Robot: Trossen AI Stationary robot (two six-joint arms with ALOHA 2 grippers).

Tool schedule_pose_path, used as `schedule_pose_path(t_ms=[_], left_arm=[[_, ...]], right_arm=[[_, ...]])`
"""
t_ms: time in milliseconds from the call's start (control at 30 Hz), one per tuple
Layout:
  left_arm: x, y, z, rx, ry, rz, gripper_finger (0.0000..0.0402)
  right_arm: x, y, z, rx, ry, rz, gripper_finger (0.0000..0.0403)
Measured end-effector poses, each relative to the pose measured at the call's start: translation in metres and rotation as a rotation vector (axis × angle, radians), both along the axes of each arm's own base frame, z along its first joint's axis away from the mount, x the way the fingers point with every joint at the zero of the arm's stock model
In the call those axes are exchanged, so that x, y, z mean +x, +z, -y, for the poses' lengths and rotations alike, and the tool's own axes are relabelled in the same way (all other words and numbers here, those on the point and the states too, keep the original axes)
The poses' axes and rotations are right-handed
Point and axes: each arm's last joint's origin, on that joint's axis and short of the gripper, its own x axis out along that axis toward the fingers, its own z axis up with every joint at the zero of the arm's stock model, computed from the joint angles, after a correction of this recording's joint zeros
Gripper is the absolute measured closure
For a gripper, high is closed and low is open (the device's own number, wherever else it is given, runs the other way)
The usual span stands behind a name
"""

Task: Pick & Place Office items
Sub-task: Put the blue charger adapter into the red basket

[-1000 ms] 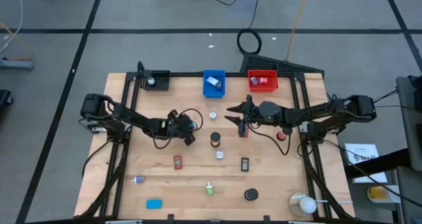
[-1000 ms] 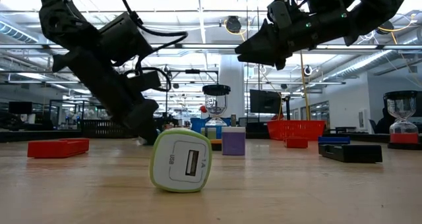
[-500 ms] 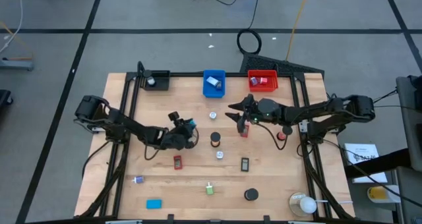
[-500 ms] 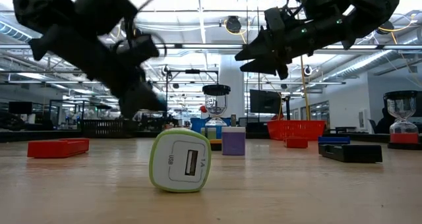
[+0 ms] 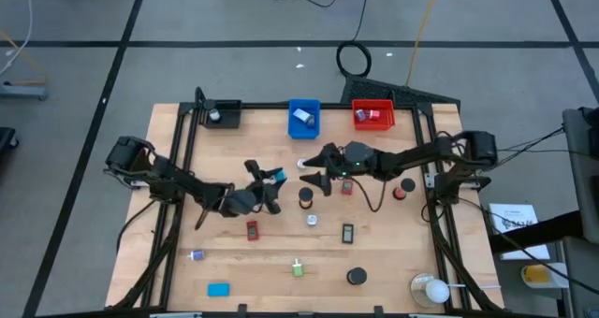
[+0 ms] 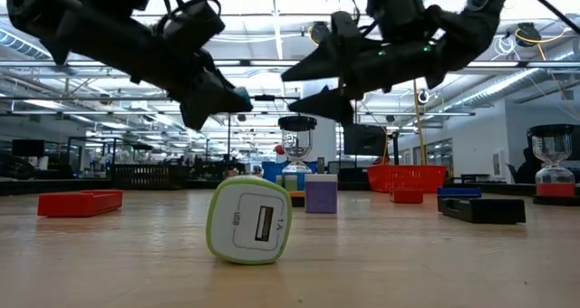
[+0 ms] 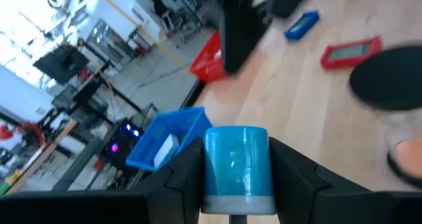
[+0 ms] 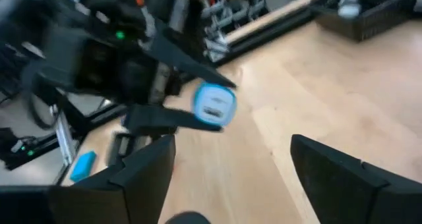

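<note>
My left gripper [image 7: 236,184] holds a small light-blue piece [image 7: 236,166] between its fingers, lifted above the middle of the table [image 5: 393,262], and its jaws are closed on the two sides of it. In the left wrist view the piece looks like a short, stiff plastic cylinder with smooth sides, so I judge it is light but a little slippery; the grip on the curved sides seems the right place. My right gripper [image 5: 312,168] hangs just beside it, near a sand timer with black ends [image 5: 305,198], with the jaws wide apart and nothing in them.

Other small pieces lie apart on the wood: a red flat piece [image 5: 252,230], a green-white charger [image 6: 249,221], a blue block [image 5: 218,289].

At the far edge stand three bins. The blue bin [image 5: 303,118] has a pale piece inside, the red bin [image 5: 372,114] has something pale too, and the black bin [image 5: 217,114] holds a round whitish thing
</note>
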Motion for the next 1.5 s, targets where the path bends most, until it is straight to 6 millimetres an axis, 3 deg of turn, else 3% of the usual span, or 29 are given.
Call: schedule_pose_path(t_ms=[200, 833, 967, 1300, 1500], left_arm=[[0.000, 0.005, 0.006, 0.016, -0.030, 0.034, 0.0264], [0.004, 0.012, 0.012, -0.012, -0.108, 0.081, 0.0263], [0.004, 0.011, 0.011, -0.012, -0.099, 0.075, 0.0263], [0.004, 0.010, 0.011, -0.012, -0.084, 0.064, 0.0259], [0.003, 0.011, 0.013, -0.050, -0.083, 0.099, 0.0185]], right_arm=[[0.023, -0.005, 0.001, 0.061, 0.068, 0.040, 0.0104], [0.060, -0.014, -0.006, 0.132, 0.148, 0.101, 0.0124], [0.065, -0.014, -0.005, 0.133, 0.145, 0.102, 0.0152], [0.065, -0.015, -0.005, 0.116, 0.143, 0.104, 0.0267], [0.064, -0.015, -0.005, 0.075, 0.161, 0.104, 0.0270]])
